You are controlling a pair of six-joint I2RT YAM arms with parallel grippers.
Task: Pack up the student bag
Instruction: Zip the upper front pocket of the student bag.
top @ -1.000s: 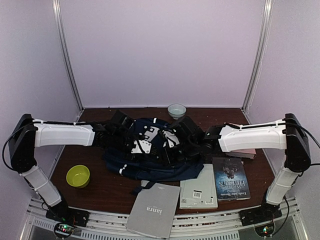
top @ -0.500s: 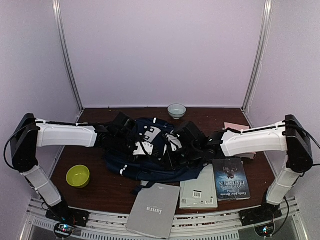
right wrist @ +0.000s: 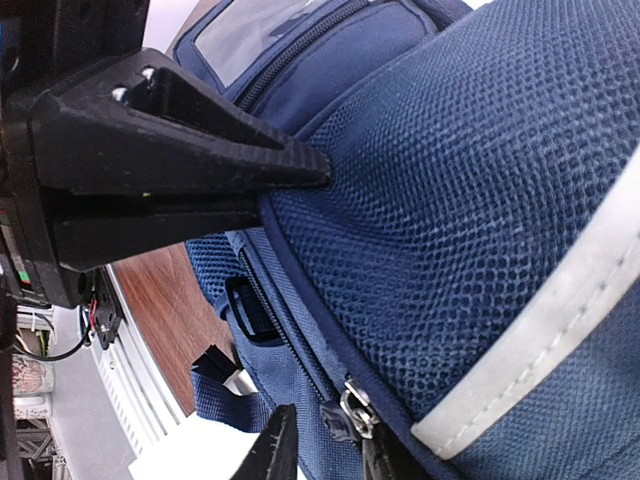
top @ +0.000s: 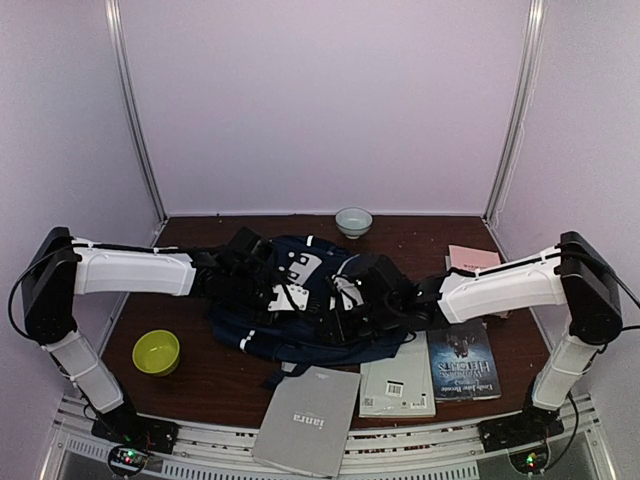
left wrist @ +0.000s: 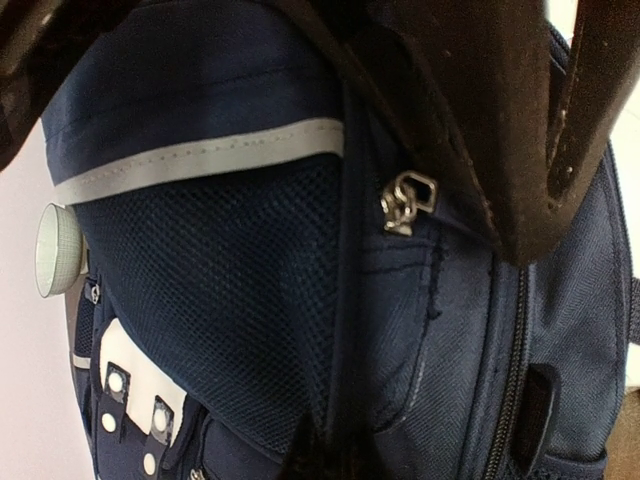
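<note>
The student bag [top: 300, 335] lies slumped in the middle of the table [top: 215, 380], a little toward its far edge, between my two arms. It is mostly soft: navy cloth, open mesh and padded panels that fold wherever I press, so little on it offers a stiff hold. I judge it light while unfilled but floppy. Lifted by one spot, the rest will sag and the mouth will fall shut.

My left gripper [left wrist: 545, 225] is clenched. As far as its wrist view shows, it pinches a fold of cloth beside a metal zip puller [left wrist: 405, 200], below the pale reflective stripe [left wrist: 200, 155]. That seam seems a good place to hold, since piping and stitching are thicker than plain cloth and less likely to slide out.

My right gripper [right wrist: 307, 295] has its jaws parted and grasps nothing. Its two fingertips sit near the same zip puller [right wrist: 355, 405]. That tab is small, smooth metal and will likely slip, so I would pinch it squarely across its flat faces or take the piped edge instead. The mesh could snag on a fingertip.

The grey notebook [top: 310, 420] at the near edge is stiff. Its corners will probably catch on limp cloth unless the opening is held wide.
</note>
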